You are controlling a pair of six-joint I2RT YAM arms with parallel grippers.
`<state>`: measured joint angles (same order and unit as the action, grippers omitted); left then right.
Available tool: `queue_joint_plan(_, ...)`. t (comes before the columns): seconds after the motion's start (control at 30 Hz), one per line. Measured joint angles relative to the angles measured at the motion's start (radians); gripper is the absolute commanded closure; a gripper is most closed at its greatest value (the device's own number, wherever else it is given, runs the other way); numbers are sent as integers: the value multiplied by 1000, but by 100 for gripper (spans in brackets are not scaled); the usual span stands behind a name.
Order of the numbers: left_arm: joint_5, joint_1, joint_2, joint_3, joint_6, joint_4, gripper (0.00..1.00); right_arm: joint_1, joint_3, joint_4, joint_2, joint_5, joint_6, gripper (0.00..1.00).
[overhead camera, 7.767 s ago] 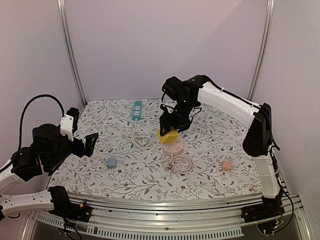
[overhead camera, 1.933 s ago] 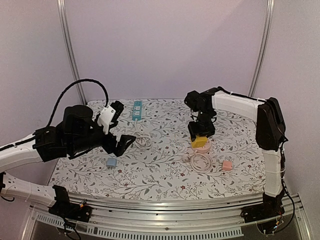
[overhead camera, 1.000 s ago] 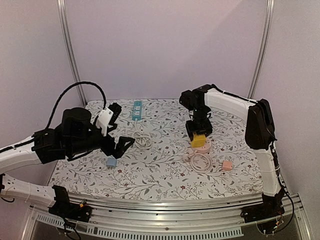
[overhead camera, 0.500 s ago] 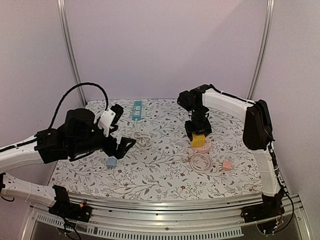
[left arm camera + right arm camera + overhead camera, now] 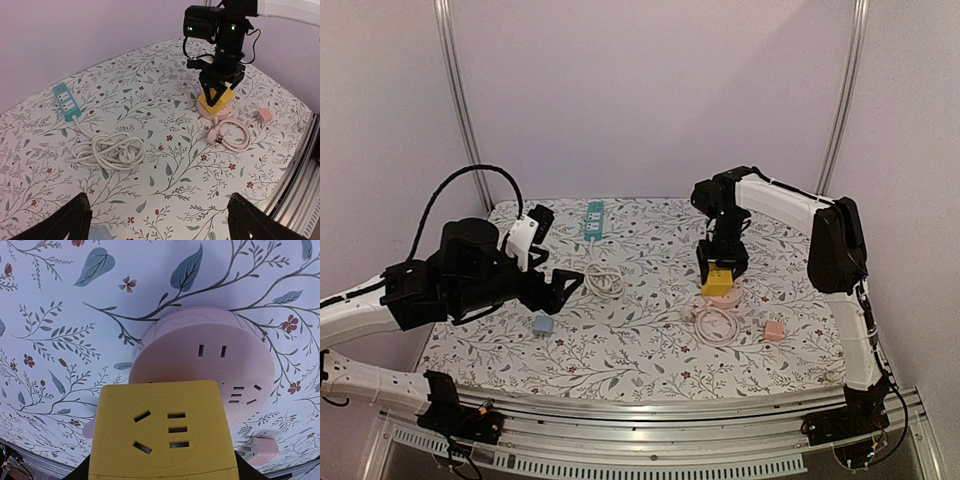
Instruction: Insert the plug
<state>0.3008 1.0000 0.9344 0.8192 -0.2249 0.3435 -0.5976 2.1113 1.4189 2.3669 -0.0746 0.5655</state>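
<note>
floral tablecloth (image 5: 620,350) below — right gripper (image 5: 721,272), wrist pointing straight down, clamps the yellow plug (image 5: 162,432), outlet face upward, pink socket (image 5: 210,355) right beneath its jaws — left gripper (image 5: 158,212) spread wide.

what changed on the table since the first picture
The right hand, gripping the yellow adapter, moved right, and the pink round socket with its coiled cord now lies further right beneath it. The left hand swung in from the left edge, open, near the blue cube. Teal power strip, white cord and small pink cube stayed put.
</note>
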Motion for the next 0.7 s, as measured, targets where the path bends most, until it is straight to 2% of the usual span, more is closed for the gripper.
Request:
queue_joint_plan(0.13,11,4,-37,-14,-30,7,6,19,-10,-2,0,-59,15,100)
queue_joint_plan(0.33,38,13,-60,-22,-48,40,6,15,-12,-2,0,-51,20,99)
queue_joint_plan(0.4,48,15,-61,-22,-54,47,7,15,-12,-2,0,-51,20,92)
queue_joint_plan(0.53,60,19,-66,-22,-65,53,7,16,-7,0,0,-52,18,67)
queue_joint_plan(0.7,71,26,-63,-22,-76,53,6,18,-2,4,-3,-57,14,59)
